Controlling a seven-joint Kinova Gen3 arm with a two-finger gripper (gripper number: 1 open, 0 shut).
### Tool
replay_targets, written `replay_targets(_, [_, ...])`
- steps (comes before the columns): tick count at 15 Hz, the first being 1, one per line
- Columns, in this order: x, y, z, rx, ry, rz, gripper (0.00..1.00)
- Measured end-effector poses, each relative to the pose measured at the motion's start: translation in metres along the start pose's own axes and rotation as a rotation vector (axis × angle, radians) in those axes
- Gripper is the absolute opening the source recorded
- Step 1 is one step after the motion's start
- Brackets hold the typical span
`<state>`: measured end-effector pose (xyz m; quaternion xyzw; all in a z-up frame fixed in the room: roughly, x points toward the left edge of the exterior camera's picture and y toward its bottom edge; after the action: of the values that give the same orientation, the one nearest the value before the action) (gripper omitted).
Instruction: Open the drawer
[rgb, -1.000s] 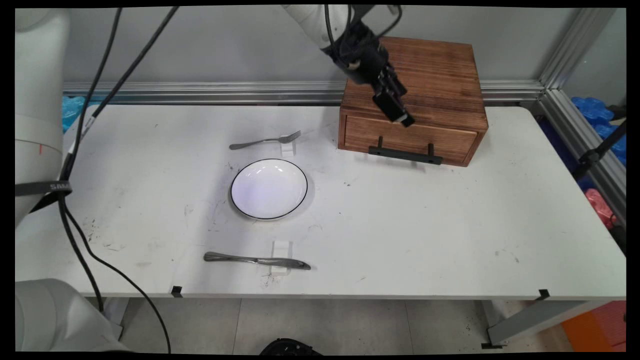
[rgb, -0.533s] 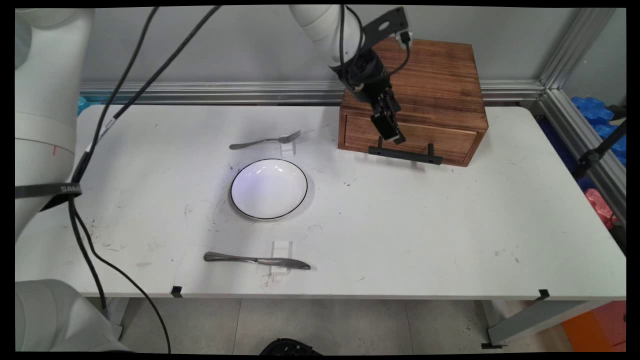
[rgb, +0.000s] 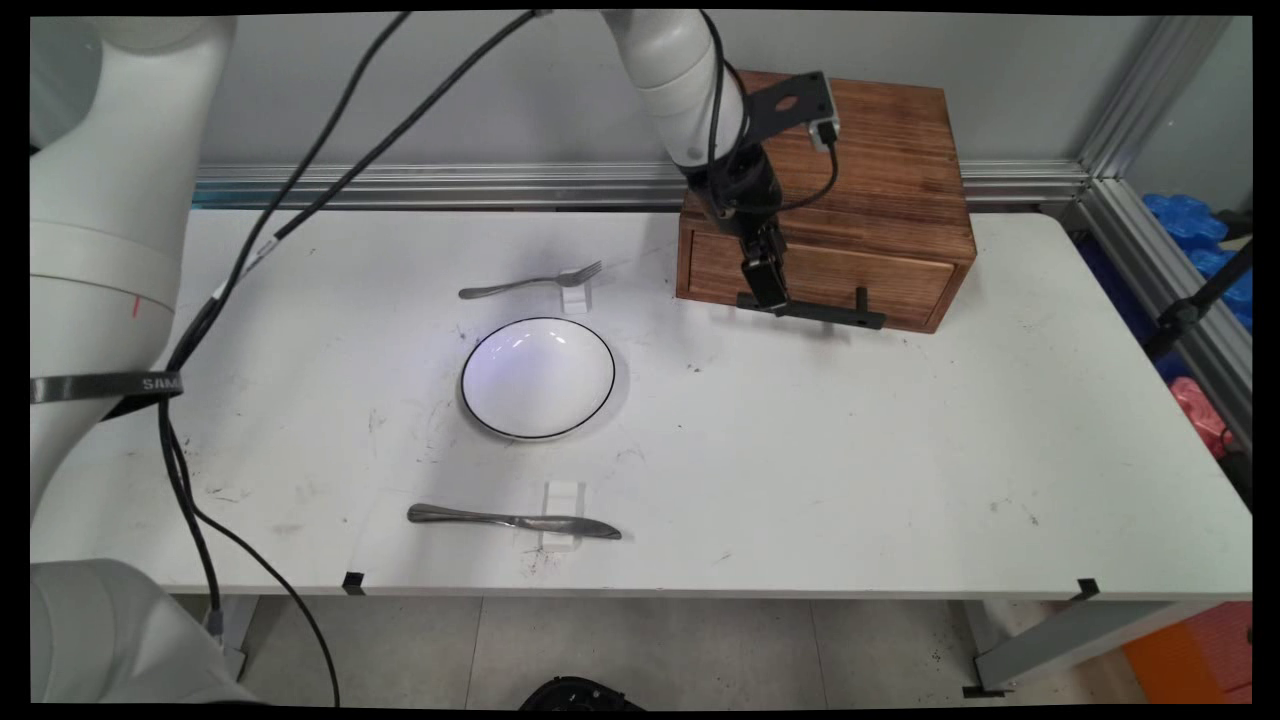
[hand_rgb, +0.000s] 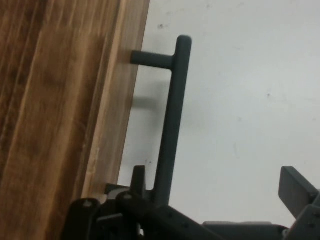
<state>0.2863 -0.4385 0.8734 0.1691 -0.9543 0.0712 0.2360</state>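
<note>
A brown wooden box (rgb: 860, 170) stands at the back of the white table (rgb: 850, 450), its drawer front (rgb: 830, 272) shut. A black bar handle (rgb: 815, 312) runs along the drawer's lower edge. My gripper (rgb: 768, 292) points down at the handle's left end. In the hand view the gripper (hand_rgb: 217, 180) is open: the dark handle bar (hand_rgb: 172, 110) passes between the fingers, close beside the left finger (hand_rgb: 138, 176), while the right finger (hand_rgb: 296, 184) stands well away over the table. The box's wooden top fills the left of that view.
A white plate (rgb: 480, 400) with a dark rim lies mid-table. A fork (rgb: 530, 281) rests behind it and a knife (rgb: 512, 521) near the front edge, each propped on a small white block. Black cables hang from the arm at the left.
My gripper has come down and slightly left, from in front of the box's top to the left end of the drawer handle. Nothing on the table moved.
</note>
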Motion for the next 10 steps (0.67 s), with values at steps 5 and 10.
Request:
replay_targets(5, [0.009,-0.002,0.022,0.019,-0.039,0.002,1.0])
replay_targets(10, [0.014,0.004,0.04,0.019,-0.057,0.01,1.0])
